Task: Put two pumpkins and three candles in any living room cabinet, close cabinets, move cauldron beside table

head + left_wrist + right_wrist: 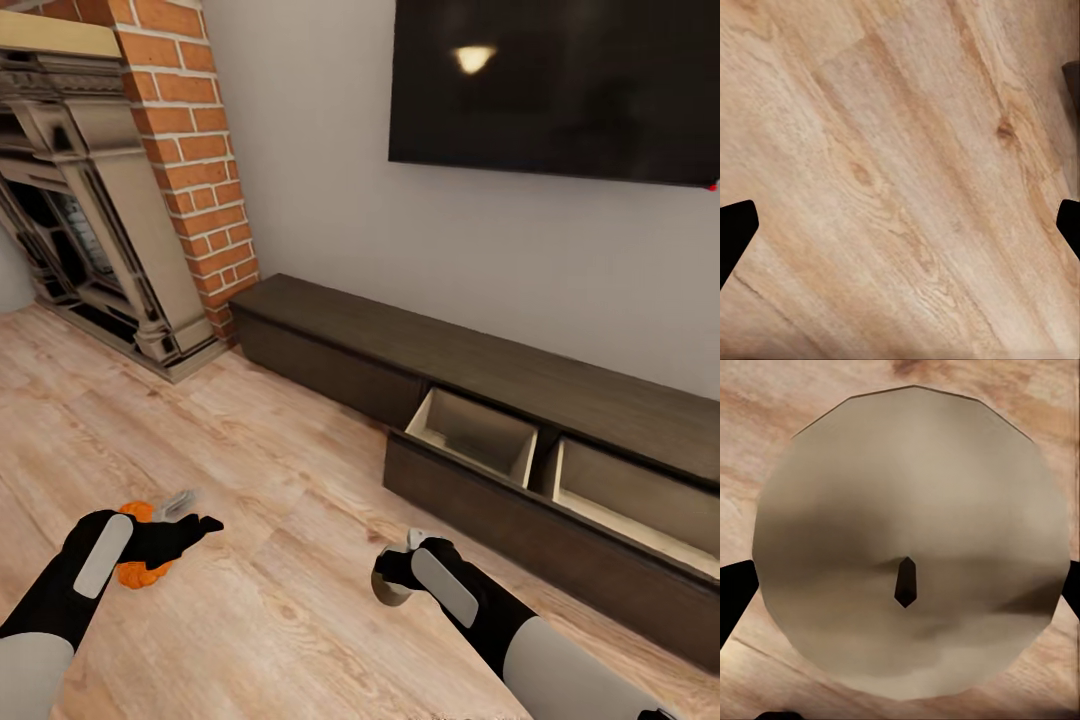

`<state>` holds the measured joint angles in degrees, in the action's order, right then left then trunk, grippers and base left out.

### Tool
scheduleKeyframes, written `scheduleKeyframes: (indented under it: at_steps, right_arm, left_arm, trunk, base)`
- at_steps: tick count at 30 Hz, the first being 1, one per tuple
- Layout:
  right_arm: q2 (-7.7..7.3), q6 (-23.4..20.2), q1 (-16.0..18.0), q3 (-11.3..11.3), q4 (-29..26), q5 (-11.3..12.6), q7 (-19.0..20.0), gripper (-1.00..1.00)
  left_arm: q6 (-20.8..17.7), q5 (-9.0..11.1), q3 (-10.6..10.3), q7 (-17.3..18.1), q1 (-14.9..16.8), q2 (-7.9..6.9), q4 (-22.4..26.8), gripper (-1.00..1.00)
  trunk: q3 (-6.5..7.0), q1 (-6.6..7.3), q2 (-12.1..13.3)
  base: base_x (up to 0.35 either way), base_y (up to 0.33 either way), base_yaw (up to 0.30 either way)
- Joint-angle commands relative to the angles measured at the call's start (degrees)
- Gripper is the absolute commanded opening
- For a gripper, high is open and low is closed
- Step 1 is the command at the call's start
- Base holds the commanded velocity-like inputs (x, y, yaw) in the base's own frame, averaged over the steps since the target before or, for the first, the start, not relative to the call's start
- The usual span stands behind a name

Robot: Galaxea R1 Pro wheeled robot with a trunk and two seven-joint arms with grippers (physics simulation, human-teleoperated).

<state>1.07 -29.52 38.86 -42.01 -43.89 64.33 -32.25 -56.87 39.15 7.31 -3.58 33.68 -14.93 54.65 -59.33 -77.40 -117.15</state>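
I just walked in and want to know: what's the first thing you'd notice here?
The long dark cabinet along the wall has one front pulled out, showing pale, bare compartments. The right gripper holds a beige candle over the wooden floor. Beside the left gripper sits an orange pumpkin.

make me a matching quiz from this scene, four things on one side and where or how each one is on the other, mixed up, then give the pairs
Things:
1. candle
2. pumpkin
3. cabinet
4. television

Place or state:
A. mounted on the wall above the low unit
B. on the floor, partly hidden behind the left gripper
C. one wide front pulled out, pale inside showing
D. between the fingers of the right gripper, wick end facing the wrist camera

Pairs: 1-D, 2-B, 3-C, 4-A
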Motion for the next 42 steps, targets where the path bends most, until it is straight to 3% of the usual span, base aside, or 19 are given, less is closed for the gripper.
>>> scheduleKeyframes:
  at_steps: [1,14,42]
  right_arm:
    - [-0.01,-0.01,0.07,-0.19,-0.05,0.44,-0.45,-1.0]
    - [-0.01,-0.01,0.07,-0.18,-0.05,0.44,-0.45,-1.0]
    - [-0.01,-0.01,0.07,-0.18,0.11,0.44,-0.45,-1.0]
  left_arm:
    - [-0.26,0.48,0.07,-0.38,0.0,-0.01,0.1,1.0]
    - [-0.26,0.47,0.07,-0.38,-0.02,-0.01,0.23,1.0]
    - [-0.26,0.4,-0.63,-0.38,-0.02,0.0,0.36,1.0]
  trunk:
    - [-0.01,0.01,-0.02]
    - [0.39,0.01,-0.02]
    - [1.19,0.01,-0.02]
  base:
    - [-0.007,-0.015,-0.261]
    - [-0.028,-0.04,-0.263]
    - [-0.116,-0.276,-0.264]
